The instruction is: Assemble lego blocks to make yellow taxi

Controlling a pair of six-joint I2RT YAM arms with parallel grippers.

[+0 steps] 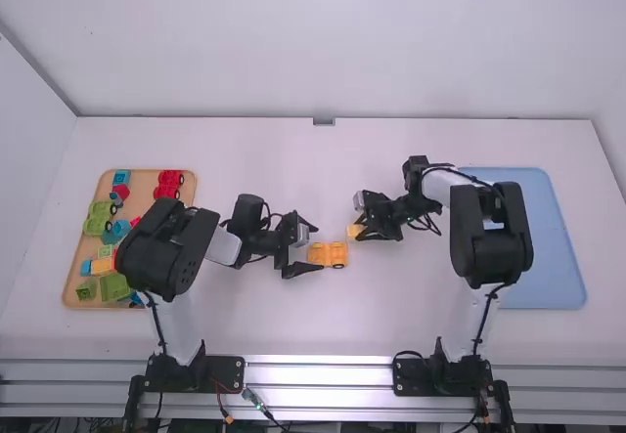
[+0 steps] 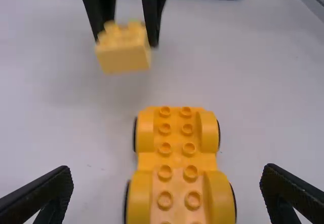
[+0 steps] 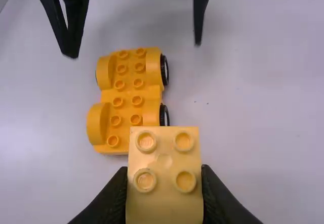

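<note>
Many blocks (image 1: pixel 114 287) in tan tray (image 1: pixel 146 181) | blue tray (image 1: pixel 550 257) rightmost | left pincer (image 1: pixel 316 248) released | right pincer (image 1: pixel 361 228) grasping yellow block (image 3: pixel 164 193)

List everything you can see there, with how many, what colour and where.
Wheeled car base: one, yellow, on the table, by the left gripper
Studded block: one, yellow, in the right gripper
Assorted pieces: many, partly hidden; green, red, blue, yellow; on the wooden tray
Wooden tray: one, light brown, left side
Blue tray: one, blue, right side
Table: one, white, under everything
Rails: several, silvery, near edge
Cables: several, mostly black, along the arms
Arms: two, white and black; left, right
Left gripper: one, black, fingers open
Right gripper: one, black, fingers closed on the studded block
</note>
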